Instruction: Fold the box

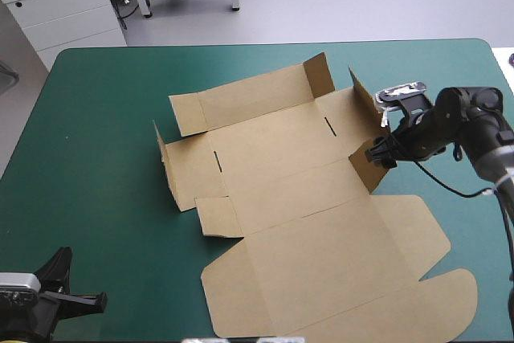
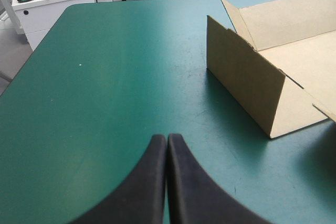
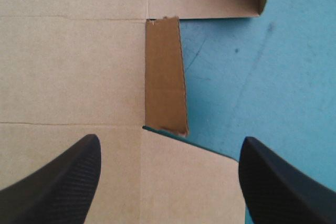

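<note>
Looking down from above, we see the box [image 1: 305, 198] as a cut brown sheet across the middle of the teal-green surface [image 1: 96, 158]. Its broad lid panel reaches toward the near right corner. Most of the board lies flat. The left end wall [image 1: 165, 162] stands upright on the side toward the surface's left edge, and the right end wall [image 1: 363, 122] stands upright on the side toward the right edge. A small flap [image 1: 320, 75] at the far side is also tilted up.

Our right gripper [image 1: 379, 150] hangs just beside the near end of the right end wall. In its wrist view its black fingers [image 3: 63, 182] are spread wide and pinch nothing. That wall [image 3: 165, 77] rises ahead of the gap, with flat board [image 3: 73, 66] to one side and bare cover [image 3: 262, 77] to the other. We cannot tell whether a finger touches the board.

Our left gripper [image 1: 60, 299] sits at the near left corner, well apart from the box. Its fingers [image 2: 152, 182] are pressed together into one point over bare cover [image 2: 105, 77], and the left end wall [image 2: 241, 77] stands ahead of it and off to one side.
</note>
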You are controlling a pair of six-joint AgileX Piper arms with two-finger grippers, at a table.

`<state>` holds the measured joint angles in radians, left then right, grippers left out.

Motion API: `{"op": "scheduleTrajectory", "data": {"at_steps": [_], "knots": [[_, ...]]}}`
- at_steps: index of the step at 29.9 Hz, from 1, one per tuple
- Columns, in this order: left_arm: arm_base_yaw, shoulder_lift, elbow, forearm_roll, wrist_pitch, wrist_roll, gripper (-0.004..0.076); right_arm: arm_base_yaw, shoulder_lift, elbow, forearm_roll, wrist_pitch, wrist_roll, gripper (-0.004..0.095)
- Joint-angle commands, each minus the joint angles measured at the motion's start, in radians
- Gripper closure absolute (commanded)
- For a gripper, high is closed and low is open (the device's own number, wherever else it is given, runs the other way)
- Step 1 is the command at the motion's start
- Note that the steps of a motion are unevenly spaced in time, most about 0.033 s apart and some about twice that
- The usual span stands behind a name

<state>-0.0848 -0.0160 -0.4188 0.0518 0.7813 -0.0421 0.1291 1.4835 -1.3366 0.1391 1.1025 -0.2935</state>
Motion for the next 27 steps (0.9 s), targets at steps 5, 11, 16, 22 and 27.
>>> {"op": "scheduleTrajectory", "data": {"at_steps": [5,11,16,22,27], "knots": [[-0.002,-0.014,-0.022,-0.005,-0.079,-0.008,0.0734,0.001,0.149,-0.095,0.024,-0.041,-0.087,0.0228],[-0.002,-0.014,-0.022,-0.005,-0.079,-0.008,0.0734,0.001,0.236,-0.095,0.024,-0.041,-0.108,0.0229],[-0.002,-0.014,-0.022,-0.005,-0.079,-0.005,0.0734,0.001,0.272,-0.095,0.036,-0.041,-0.136,0.0294],[-0.002,-0.014,-0.022,-0.005,-0.079,-0.005,0.0734,0.001,0.276,-0.095,0.061,-0.064,-0.221,0.0852],[-0.002,-0.014,-0.022,-0.005,-0.079,-0.005,0.0734,0.001,0.276,-0.102,0.06,-0.065,-0.331,0.0928]]}}
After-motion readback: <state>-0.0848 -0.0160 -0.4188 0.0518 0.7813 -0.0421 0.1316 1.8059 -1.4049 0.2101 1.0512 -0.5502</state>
